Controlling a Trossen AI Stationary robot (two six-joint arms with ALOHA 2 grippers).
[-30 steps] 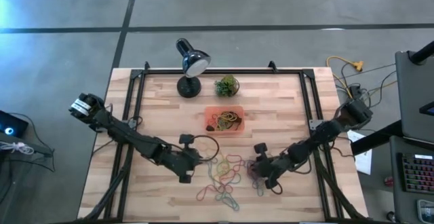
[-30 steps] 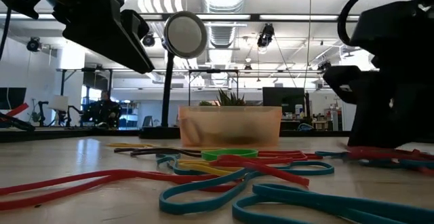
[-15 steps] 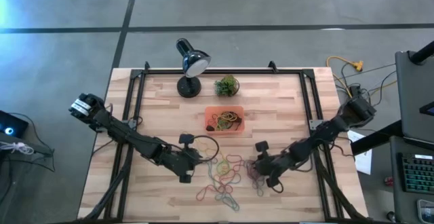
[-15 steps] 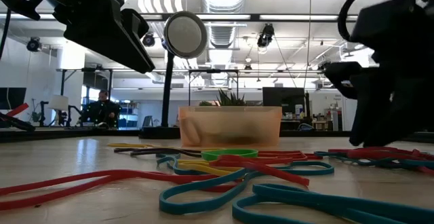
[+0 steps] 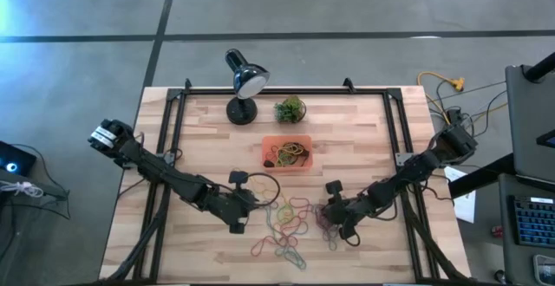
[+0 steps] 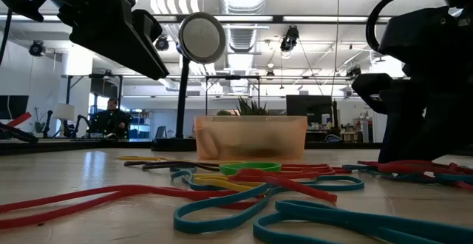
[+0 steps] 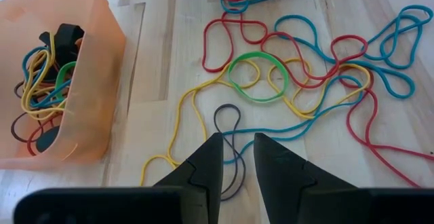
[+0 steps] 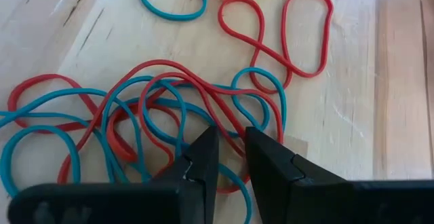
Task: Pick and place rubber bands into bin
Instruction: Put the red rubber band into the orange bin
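I am at picking: my right gripper (image 8: pixel 230 139), fingers slightly apart over the red-blue tangle of rubber bands (image 8: pixel 156 115), must pinch and carry to the bin (image 5: pixel 287 153) at eleven o'clock, while the left gripper (image 7: pixel 237 153) waits, a little spread.

The table (image 5: pixel 364 130) is pale butcher-block wood in jointed strips, its finish smooth and matt with visible grain, bordered by a black metal frame (image 5: pixel 173 113). The bin (image 7: pixel 95 81) is translucent orange plastic with a softly frosted, semi-gloss wall, and the rubber bands (image 7: pixel 291 75) are thin, smooth, matt rubber in red, blue, yellow, green and dark colours. The left gripper (image 7: pixel 236 157) and right gripper (image 8: pixel 228 149) have fingers of dark matt plastic, and the desk lamp (image 5: pixel 245 80) has a glossy black shade.
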